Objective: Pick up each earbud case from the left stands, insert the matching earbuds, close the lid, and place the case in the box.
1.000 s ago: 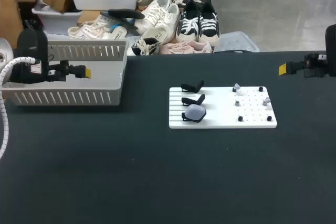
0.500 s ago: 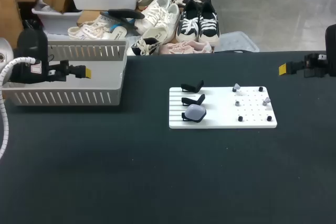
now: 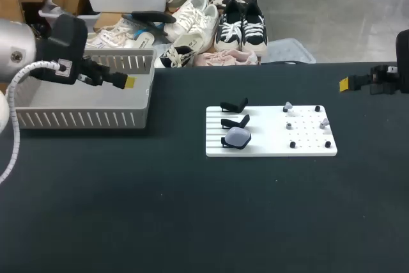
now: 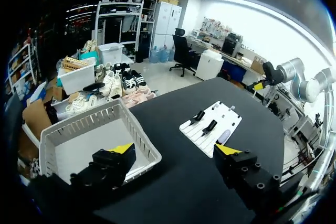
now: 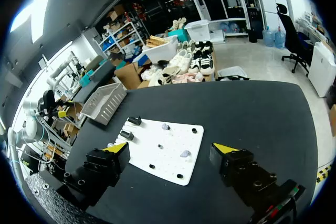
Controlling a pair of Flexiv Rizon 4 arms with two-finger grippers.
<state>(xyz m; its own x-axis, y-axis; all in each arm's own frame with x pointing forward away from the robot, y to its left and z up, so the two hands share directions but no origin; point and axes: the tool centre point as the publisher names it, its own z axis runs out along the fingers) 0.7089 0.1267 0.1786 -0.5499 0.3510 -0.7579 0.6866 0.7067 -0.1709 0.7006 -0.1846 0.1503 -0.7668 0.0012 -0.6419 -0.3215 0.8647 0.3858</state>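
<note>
While left jaws gape above the box (image 3: 83,117) at ten o'clock and right jaws at the worktop's (image 3: 192,209) three o'clock edge, the earbud case (image 3: 238,136) sits centrally on the nearest stand (image 3: 227,143), well apart, axis unclear.

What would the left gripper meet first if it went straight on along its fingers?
Probably the bare black table, between the grey basket and the white board. The left gripper sits over the basket, angled slightly down. It looks set to clear the basket's right wall, though depth is unclear.

Pale case (image 3: 238,136) on nearest blk stand (image 3: 225,142)
</note>
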